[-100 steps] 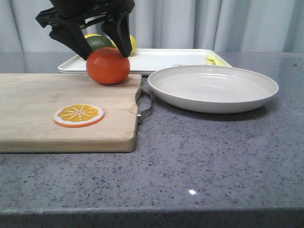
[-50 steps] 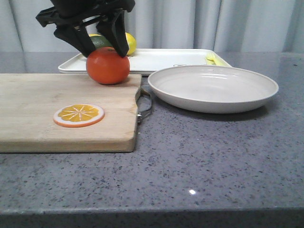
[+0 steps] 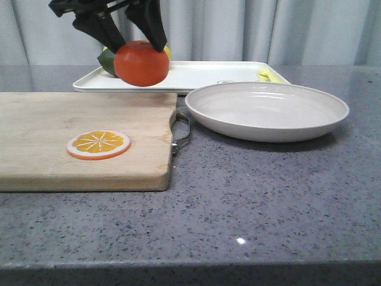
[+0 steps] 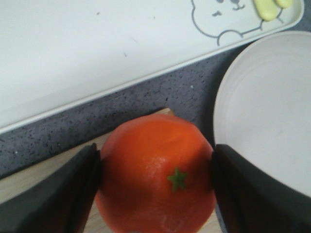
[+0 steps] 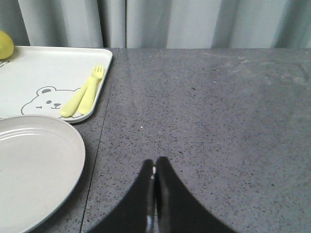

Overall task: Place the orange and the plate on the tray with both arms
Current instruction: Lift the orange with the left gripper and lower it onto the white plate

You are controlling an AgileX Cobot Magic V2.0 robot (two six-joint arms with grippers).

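- Tabletop [image 3: 268, 196]: grey speckled stone, carries everything listed.
- Cutting board [image 3: 71, 128]: wood, lying flat at front left; an orange slice disc [image 3: 98, 144] rests on it.
- Tray [image 3: 202, 74]: white, rectangular, at the back; bare across its middle, with a lemon [image 5: 4, 44] and a green fruit [image 3: 106, 59] at its left end and a small yellow fork and spoon [image 5: 83, 94] at its right.
- Plate [image 3: 268, 110]: beige, on the tabletop just in front of the tray, not yet gripped.
- Left claw [image 3: 126, 37]: closed around the orange from both sides, carrying it.
- Right claw [image 5: 154, 187]: fingers pressed together, empty, hovering beside the plate, apparently waiting its turn.
- Orange [image 3: 141, 62]: lifted clear of the board, near the tray's front edge, stem upward.
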